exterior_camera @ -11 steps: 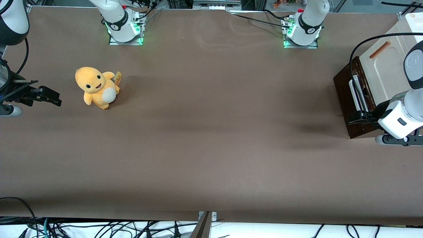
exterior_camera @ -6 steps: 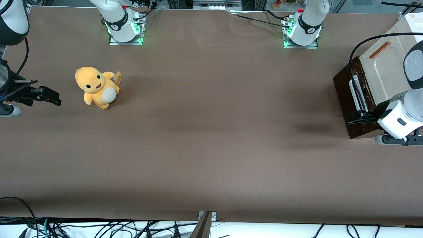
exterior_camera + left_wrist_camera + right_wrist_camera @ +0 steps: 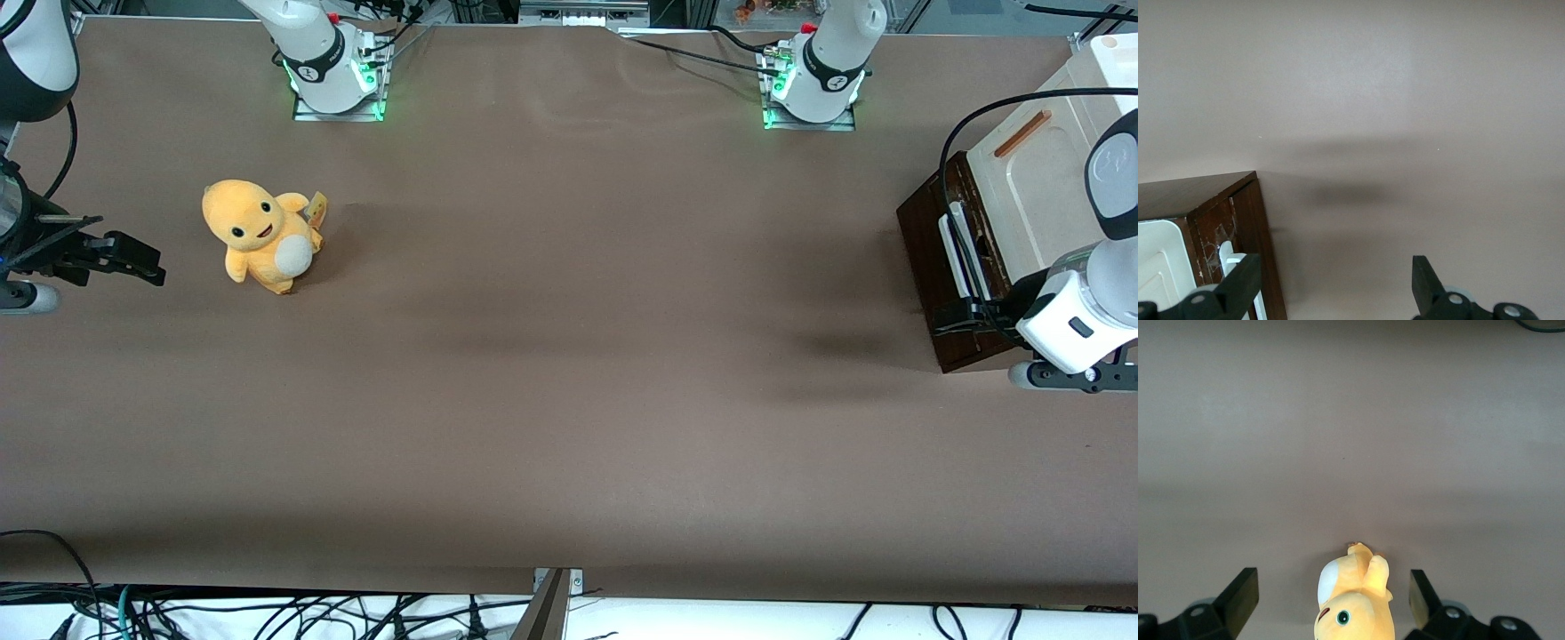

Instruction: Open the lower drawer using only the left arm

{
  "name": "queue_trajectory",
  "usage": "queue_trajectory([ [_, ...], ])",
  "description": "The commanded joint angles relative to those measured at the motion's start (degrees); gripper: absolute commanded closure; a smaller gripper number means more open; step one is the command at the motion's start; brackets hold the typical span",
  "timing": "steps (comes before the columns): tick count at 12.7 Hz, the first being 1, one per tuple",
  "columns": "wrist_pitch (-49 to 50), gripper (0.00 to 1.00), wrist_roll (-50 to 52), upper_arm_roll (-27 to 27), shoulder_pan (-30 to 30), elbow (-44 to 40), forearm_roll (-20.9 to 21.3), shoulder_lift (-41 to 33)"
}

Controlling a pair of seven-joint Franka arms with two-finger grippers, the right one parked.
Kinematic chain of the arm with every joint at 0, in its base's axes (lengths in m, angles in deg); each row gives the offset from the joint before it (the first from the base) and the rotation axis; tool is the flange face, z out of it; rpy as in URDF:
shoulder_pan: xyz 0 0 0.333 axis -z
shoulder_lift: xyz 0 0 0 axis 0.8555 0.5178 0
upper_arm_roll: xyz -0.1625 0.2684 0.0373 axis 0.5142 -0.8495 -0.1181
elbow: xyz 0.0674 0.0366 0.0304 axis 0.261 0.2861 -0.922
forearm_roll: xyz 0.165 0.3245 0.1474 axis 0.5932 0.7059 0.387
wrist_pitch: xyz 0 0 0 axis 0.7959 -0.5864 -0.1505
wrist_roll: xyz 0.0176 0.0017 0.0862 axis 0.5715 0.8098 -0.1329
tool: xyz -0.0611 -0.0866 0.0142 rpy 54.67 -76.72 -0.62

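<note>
The lower drawer (image 3: 925,253) shows its dark brown front under the cream cabinet (image 3: 1036,191), at the working arm's end of the table. Its white bar handle (image 3: 949,247) runs along that front. None of the drawer's inside shows. The left arm (image 3: 1080,316) reaches down in front of the drawer, and its black gripper (image 3: 958,315) sits at the end of the handle nearer the front camera. In the left wrist view the gripper (image 3: 1335,283) is open wide. One finger (image 3: 1241,283) overlaps the handle (image 3: 1230,257) and drawer front (image 3: 1245,220); the other finger (image 3: 1425,283) is over bare table.
A yellow plush toy (image 3: 260,233) stands toward the parked arm's end of the table, also in the right wrist view (image 3: 1355,607). Two green-lit arm bases (image 3: 336,76) (image 3: 813,80) stand along the table's edge farthest from the front camera. The cabinet's cream panel carries an orange-brown handle (image 3: 1022,133).
The left arm's wrist and gripper have stayed still at the drawer front. The drawer and plush toy have not moved.
</note>
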Motion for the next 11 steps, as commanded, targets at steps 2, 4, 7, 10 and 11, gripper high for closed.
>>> queue_trajectory([
  [2,1.0,0.00,-0.6,0.2,-0.1,-0.9,0.7,0.0],
  [4,1.0,0.00,-0.5,0.2,-0.1,-0.9,0.6,-0.1],
  [7,1.0,0.00,-0.3,0.2,0.1,-0.9,1.4,0.0],
  [10,1.2,0.00,-0.1,0.2,0.3,-0.5,1.6,0.0],
  [11,1.2,0.00,-0.2,0.2,0.3,-0.4,1.7,0.0],
])
